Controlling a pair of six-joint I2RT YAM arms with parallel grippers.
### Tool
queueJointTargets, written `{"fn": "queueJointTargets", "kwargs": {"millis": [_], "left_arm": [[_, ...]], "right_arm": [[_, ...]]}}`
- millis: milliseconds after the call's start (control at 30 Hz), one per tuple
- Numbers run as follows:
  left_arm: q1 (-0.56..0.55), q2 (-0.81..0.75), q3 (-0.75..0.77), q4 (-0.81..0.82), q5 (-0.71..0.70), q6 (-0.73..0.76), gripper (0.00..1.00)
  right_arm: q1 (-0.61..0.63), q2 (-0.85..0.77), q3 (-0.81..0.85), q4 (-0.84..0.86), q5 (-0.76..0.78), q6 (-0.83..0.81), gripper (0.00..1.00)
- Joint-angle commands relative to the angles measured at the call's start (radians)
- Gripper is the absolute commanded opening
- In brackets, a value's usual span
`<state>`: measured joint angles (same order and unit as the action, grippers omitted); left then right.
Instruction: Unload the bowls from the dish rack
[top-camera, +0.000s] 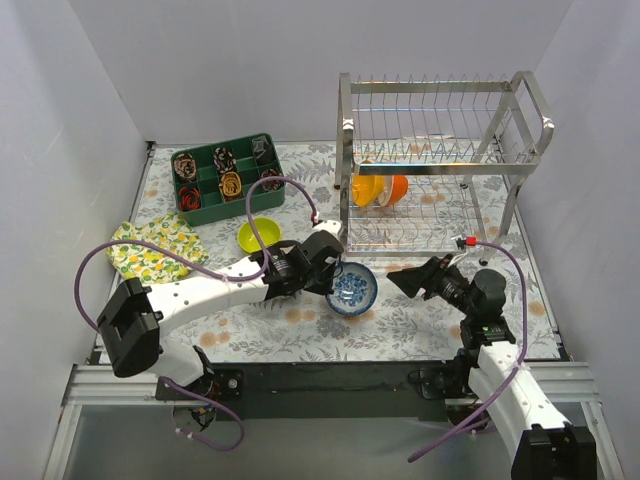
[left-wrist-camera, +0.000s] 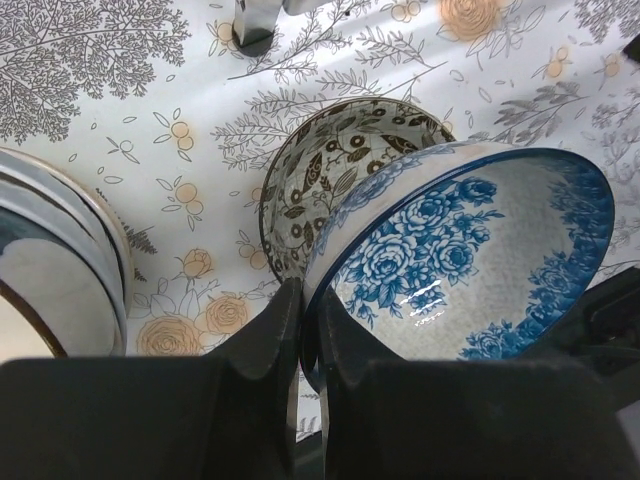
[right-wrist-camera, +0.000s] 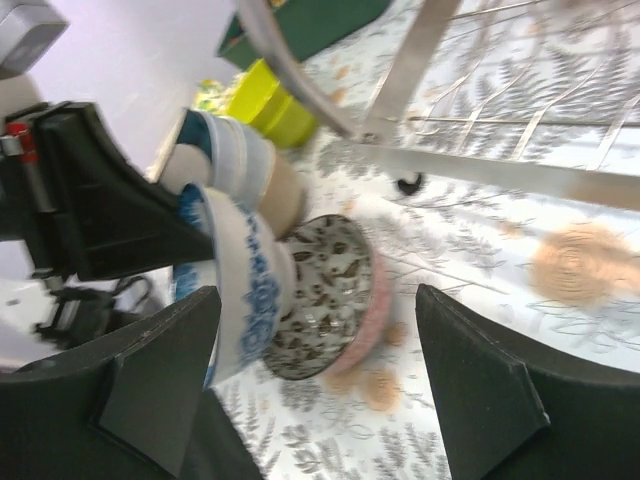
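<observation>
We see a glossy ceramic round bowl with blue roses on white (top-camera: 352, 290) over the flower-printed desk (top-camera: 300, 330), at 7 o'clock from the tall chrome wire dish rack (top-camera: 430, 88). The left fingers (left-wrist-camera: 272, 340) are clamped on its thin rim, one inside and one outside. The blue bowl's mouth faces up, a little tipped. It sits over a dark leaf-patterned round bowl (left-wrist-camera: 320, 170) (whether the two touch, we cannot tell). The right fingers (right-wrist-camera: 160, 380), matte black wedges, stand wide apart at the blue bowl's 3 o'clock and hold nothing. Two smooth bowls, one yellow and one orange, stand on edge at the left end of the rack's lower tier. A lime-green bowl (top-camera: 259, 235) rests mouth up at the blue bowl's 10 o'clock. A stack of nested bowls lies at the leaf-patterned bowl's 9 o'clock in the left wrist view.
</observation>
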<state>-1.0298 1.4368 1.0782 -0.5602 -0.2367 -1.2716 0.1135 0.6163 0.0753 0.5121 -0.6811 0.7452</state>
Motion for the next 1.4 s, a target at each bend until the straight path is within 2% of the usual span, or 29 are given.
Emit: {"fn": "queueJointTargets", "kwargs": {"millis": [0, 267, 467, 500, 633, 1033, 1200, 1367], "left_arm": [[0.0, 0.02, 0.055, 0.003, 0.014, 0.028, 0.0], [0.002, 0.154, 0.081, 0.017, -0.002, 0.04, 0.0], [0.001, 0.156, 0.081, 0.049, -0.021, 0.038, 0.23], [0.0, 0.137, 0.08, 0.054, -0.027, 0.038, 0.38], [0.0, 0.084, 0.072, 0.062, -0.032, 0.04, 0.58], [0.008, -0.128, 0.071, 0.08, -0.044, 0.074, 0.97], [0.076, -0.228, 0.065, 0.069, -0.049, 0.112, 0.98], [0.213, -0.34, 0.014, 0.085, -0.039, 0.178, 0.98]], "right_arm": [[-0.002, -0.049, 0.086, -0.217, 0.139, -0.187, 0.88], [-0.002, -0.081, 0.09, -0.27, 0.178, -0.23, 0.88], [-0.002, -0.078, 0.098, -0.276, 0.198, -0.256, 0.88], [-0.002, -0.076, 0.104, -0.277, 0.202, -0.267, 0.88], [-0.003, -0.055, 0.129, -0.277, 0.225, -0.305, 0.88], [-0.003, 0.131, 0.242, -0.159, 0.316, -0.342, 0.88], [-0.002, 0.282, 0.299, -0.037, 0.348, -0.32, 0.88], [-0.002, 0.459, 0.36, 0.133, 0.367, -0.303, 0.88]]}}
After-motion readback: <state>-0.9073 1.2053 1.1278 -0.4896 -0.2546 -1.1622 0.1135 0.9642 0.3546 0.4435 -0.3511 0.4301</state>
